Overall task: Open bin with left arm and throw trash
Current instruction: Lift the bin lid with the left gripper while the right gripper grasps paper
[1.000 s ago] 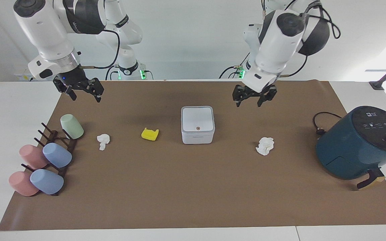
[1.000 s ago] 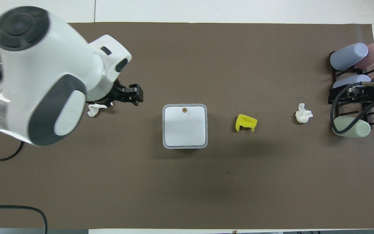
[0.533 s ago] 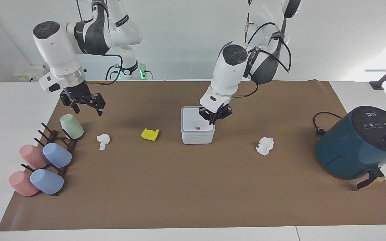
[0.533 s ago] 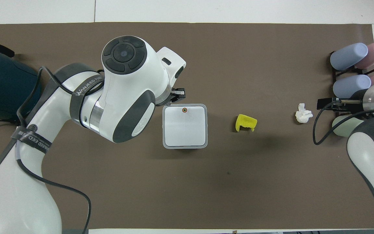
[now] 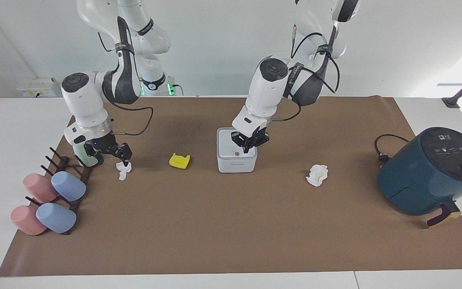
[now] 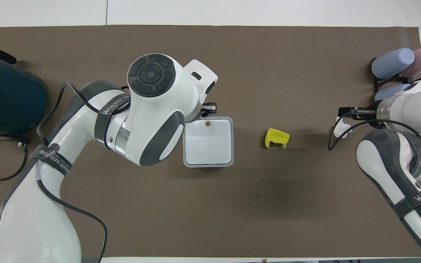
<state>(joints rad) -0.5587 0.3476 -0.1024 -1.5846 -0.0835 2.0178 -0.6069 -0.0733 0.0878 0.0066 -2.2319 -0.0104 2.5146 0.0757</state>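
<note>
Bin: small white-grey square box [image 5: 236,155], lid shut, orange button [image 5: 237,153] seen.
Left hand [image 5: 248,147]: fingertips together, over lid.
Right hand [image 5: 110,157]: fingers apart, above crumpled white paper wad [image 5: 123,170].

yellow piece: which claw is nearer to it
Left. The left claw is over the bin beside the yellow piece; the right claw is over a paper wad by the cups.

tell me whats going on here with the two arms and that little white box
The left gripper, shut, is just above the closed lid of the bin, beside its orange button. The right gripper, fingers open, is coming down to a paper wad beside the cup rack, not yet gripping it. A yellow piece and another paper wad lie on the mat.
</note>
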